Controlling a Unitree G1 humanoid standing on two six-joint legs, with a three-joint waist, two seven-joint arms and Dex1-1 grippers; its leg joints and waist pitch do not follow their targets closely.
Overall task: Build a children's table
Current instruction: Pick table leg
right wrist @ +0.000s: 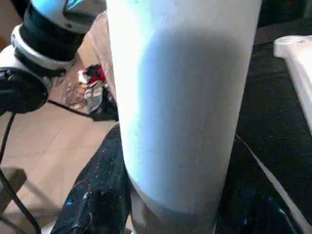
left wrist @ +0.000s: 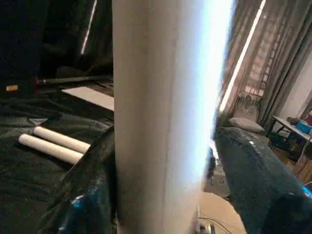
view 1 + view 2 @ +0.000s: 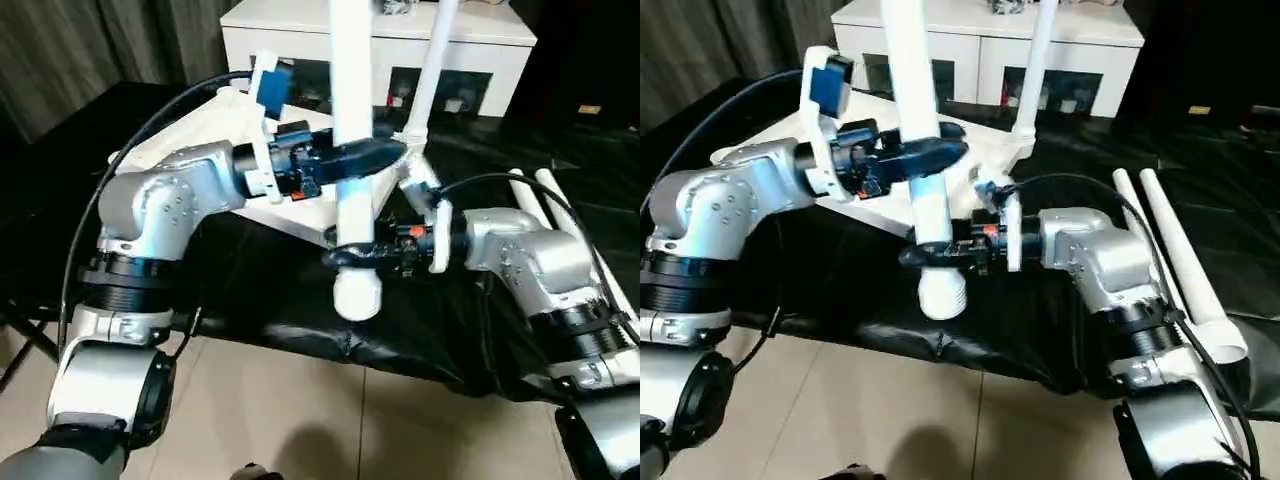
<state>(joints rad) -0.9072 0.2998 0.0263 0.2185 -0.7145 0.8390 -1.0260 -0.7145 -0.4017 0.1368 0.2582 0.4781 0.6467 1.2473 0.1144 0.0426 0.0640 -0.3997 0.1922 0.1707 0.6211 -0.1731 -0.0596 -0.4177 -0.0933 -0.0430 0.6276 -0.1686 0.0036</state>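
Note:
A white table leg (image 3: 352, 120) stands upright in front of me, its thick end (image 3: 356, 292) lowest. My left gripper (image 3: 362, 158) sits around its middle, open: one finger (image 2: 92, 190) rests on the tube, the other (image 2: 253, 170) stands off with a gap. Lower down my right gripper (image 3: 350, 256) is shut on the leg, both fingers (image 1: 97, 195) pressed against it. Behind lies the white tabletop (image 3: 296, 214) on the black cloth, with another leg (image 3: 430, 70) standing in a corner socket.
Two more legs (image 3: 1180, 250) lie side by side on the black cloth (image 3: 420, 330) to my right. A white cabinet with glass doors (image 3: 470, 50) stands behind the tabletop. Tiled floor (image 3: 300, 420) lies below the cloth's front edge. Dark curtains hang at the back left.

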